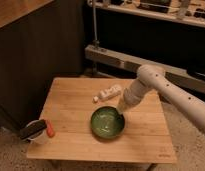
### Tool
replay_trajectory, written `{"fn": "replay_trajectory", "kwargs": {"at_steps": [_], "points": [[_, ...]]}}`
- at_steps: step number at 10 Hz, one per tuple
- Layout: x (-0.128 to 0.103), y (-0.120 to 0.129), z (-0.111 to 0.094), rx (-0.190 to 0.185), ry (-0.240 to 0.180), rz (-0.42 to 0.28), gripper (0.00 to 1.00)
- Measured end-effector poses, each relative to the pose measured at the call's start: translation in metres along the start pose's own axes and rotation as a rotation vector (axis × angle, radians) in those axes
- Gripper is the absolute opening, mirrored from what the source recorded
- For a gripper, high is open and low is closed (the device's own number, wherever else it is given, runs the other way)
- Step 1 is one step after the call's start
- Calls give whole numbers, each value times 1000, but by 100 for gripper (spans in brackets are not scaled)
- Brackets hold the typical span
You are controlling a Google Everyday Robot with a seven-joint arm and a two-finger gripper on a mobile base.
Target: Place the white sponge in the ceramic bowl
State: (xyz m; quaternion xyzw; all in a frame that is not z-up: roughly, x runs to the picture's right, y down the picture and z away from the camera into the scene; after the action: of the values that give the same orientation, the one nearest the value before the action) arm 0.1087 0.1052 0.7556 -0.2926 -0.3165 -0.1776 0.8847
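The dark green ceramic bowl sits on the wooden table, a little right of the middle. My white arm reaches in from the right and slants down to the bowl. My gripper is at the bowl's upper right rim, just over its inside. The pale end of the arm blends with anything it may carry. I cannot make out the white sponge as a separate thing, neither on the table nor in the bowl.
A long white bottle-like item lies on the table just behind the bowl. A small white cup with black and orange items stands at the front left corner. A metal rack runs behind the table.
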Motion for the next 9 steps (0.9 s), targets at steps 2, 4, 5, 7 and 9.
{"fn": "replay_trajectory", "kwargs": {"at_steps": [2,4,5,7,9], "points": [[-23,11,10,-1,-19,-81,8],[-41,21,24,-27,-26,-162,14],[-49,25,30,-47,-30,-230,23],[-55,29,38,-55,-26,-287,45],[-49,21,32,-48,-23,-187,61]]}}
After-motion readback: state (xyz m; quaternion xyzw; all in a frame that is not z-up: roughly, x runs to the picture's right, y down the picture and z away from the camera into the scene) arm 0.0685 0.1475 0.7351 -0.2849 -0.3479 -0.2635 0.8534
